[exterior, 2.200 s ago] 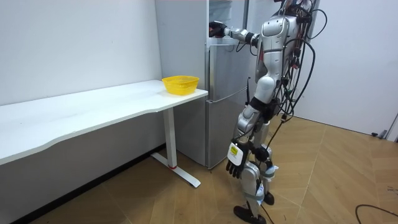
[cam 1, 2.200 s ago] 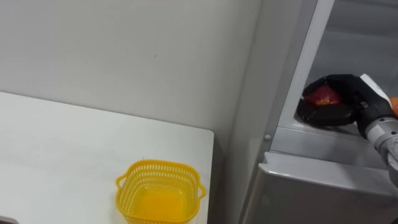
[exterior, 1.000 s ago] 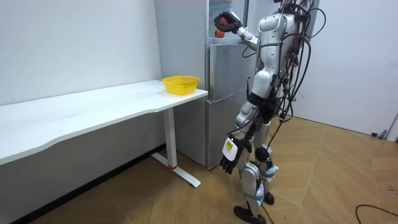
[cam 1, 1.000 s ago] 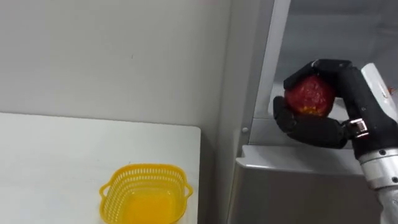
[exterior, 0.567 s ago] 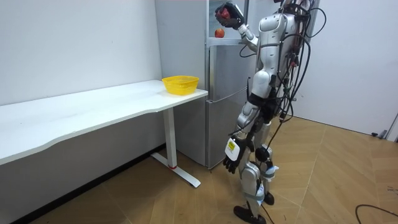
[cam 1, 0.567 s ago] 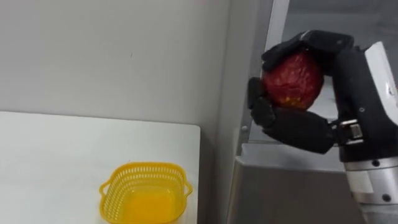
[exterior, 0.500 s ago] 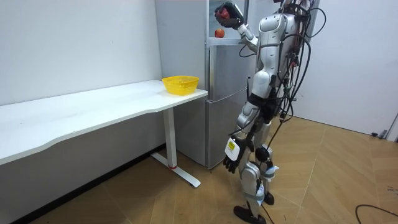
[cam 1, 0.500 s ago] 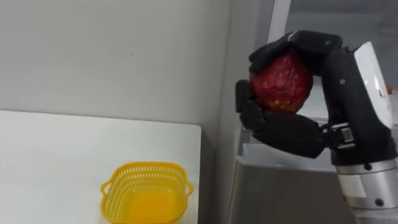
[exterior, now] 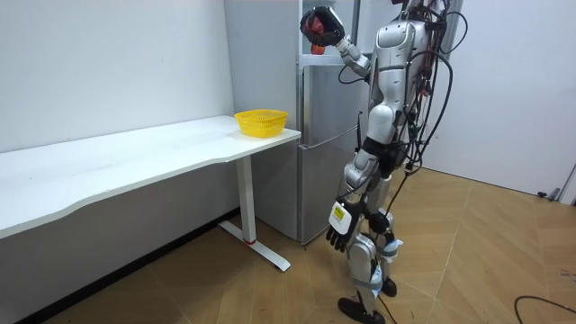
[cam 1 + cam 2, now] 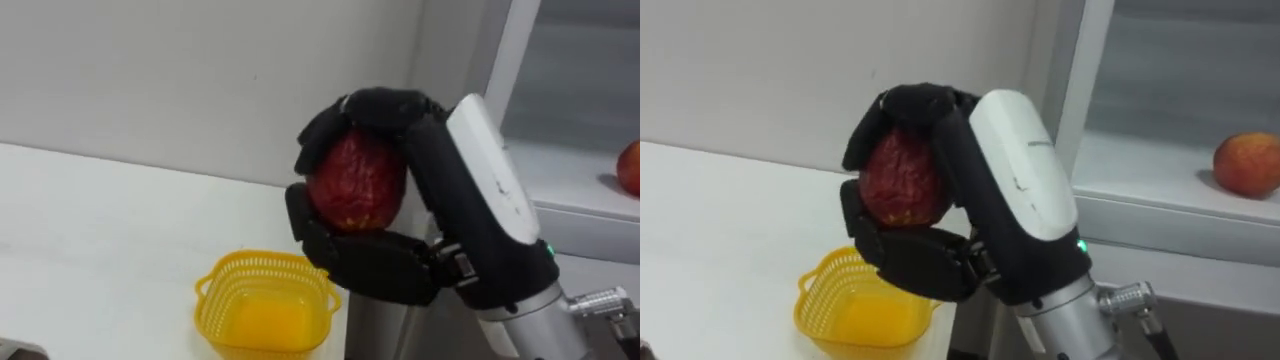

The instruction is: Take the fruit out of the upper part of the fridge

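We find nothing that we can read. The left hand [image 9: 337, 238], hanging by the robot's thigh in the room view, carries a yellow label [image 9: 338, 214] on its back. The label's dark marks are too small for us to make out.

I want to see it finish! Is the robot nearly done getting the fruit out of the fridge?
Nearly. Done: the red fruit is out of the upper fridge. In hand: the right hand curls its fingers round it, held high. Left: probably putting it in the yellow basket on the table. A second fruit sits on the shelf. The left hand hangs low.
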Robot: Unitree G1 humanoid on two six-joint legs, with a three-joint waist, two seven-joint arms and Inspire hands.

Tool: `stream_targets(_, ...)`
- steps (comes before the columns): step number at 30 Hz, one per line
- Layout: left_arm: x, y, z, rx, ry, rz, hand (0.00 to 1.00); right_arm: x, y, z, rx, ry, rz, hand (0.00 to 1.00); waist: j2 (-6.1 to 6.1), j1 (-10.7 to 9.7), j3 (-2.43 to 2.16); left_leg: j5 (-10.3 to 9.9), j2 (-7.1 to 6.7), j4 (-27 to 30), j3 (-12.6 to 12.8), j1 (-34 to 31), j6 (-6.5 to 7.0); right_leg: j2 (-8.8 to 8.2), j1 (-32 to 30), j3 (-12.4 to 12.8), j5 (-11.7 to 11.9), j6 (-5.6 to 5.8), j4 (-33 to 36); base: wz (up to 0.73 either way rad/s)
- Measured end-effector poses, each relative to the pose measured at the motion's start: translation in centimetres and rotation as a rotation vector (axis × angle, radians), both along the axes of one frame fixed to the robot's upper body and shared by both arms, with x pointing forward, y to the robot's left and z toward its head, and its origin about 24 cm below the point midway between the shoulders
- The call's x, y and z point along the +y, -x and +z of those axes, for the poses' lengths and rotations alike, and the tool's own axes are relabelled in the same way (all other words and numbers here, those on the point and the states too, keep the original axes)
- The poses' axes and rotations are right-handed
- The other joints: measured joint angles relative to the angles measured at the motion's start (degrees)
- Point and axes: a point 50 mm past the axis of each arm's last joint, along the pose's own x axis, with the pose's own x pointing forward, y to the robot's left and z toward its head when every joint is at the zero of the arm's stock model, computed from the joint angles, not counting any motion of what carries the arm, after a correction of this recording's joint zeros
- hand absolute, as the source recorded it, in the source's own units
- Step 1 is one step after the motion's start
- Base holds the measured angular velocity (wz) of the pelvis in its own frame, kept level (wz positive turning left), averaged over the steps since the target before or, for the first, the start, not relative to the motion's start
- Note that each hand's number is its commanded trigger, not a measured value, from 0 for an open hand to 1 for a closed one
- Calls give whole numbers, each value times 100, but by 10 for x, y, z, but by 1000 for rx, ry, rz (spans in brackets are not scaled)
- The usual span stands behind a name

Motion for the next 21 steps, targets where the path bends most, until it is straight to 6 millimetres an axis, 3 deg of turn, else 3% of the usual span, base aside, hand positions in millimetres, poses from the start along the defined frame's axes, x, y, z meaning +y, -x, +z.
stream_targets(6, 4, -3, 2, -8, -2, 6, 0, -2, -23, -11, 45, 110, -62, 100, -146, 109, 60, 7, -42, 0, -162, -101, 17, -41, 10, -163, -2, 4, 5, 14)
stream_targets(12, 5, -2, 2, 14, 28, 10, 0, -16, -49, -36, 171, 223, -164, 100, -244, 264, 21, 11, -49, 109, -345, -199, 11, -41, 11, -332, -2, 4, 6, 14)
stream_targets(18, 15, 1, 4, 15, 7, 40, 0, -42, -75, -63, 311, 332, -296, 100, -459, 454, 56, 17, -51, 156, -497, -223, 4, -45, 53, -486, -2, 4, -1, 14)
stream_targets(21, 18, 4, 5, 25, 2, 38, 0, -46, -84, -70, 332, 384, -334, 100, -528, 550, 106, 17, -63, 194, -580, -297, 4, -58, 47, -609, -3, 5, -1, 13)
